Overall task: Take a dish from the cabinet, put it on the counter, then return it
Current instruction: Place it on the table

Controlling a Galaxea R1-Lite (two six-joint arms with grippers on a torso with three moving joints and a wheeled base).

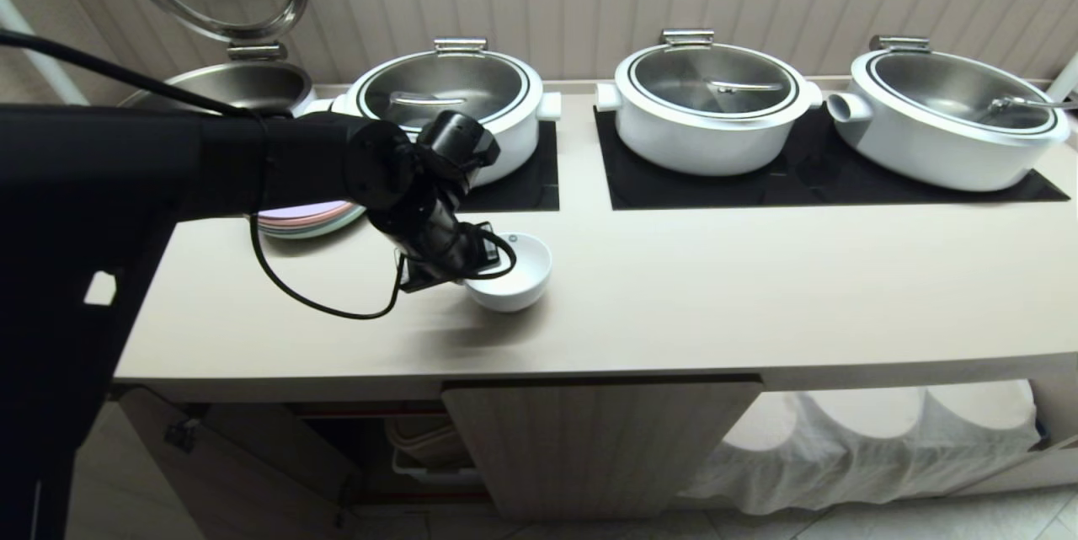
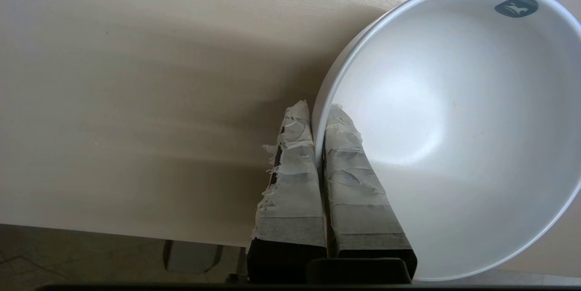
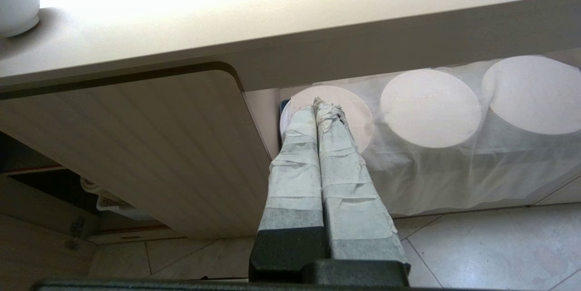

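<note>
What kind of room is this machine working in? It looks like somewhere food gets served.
Probably a buffet or serving line. Big white lidded pots sit on black glass panels set into a long beige counter, with stacked plates and a small white bowl nearby.

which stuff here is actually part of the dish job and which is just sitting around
Job: dish, pinched at its rim by the left gripper; counter under it; cabinet, one door open.
Just there: four pots, pastel plates; right gripper, shut and empty.
</note>
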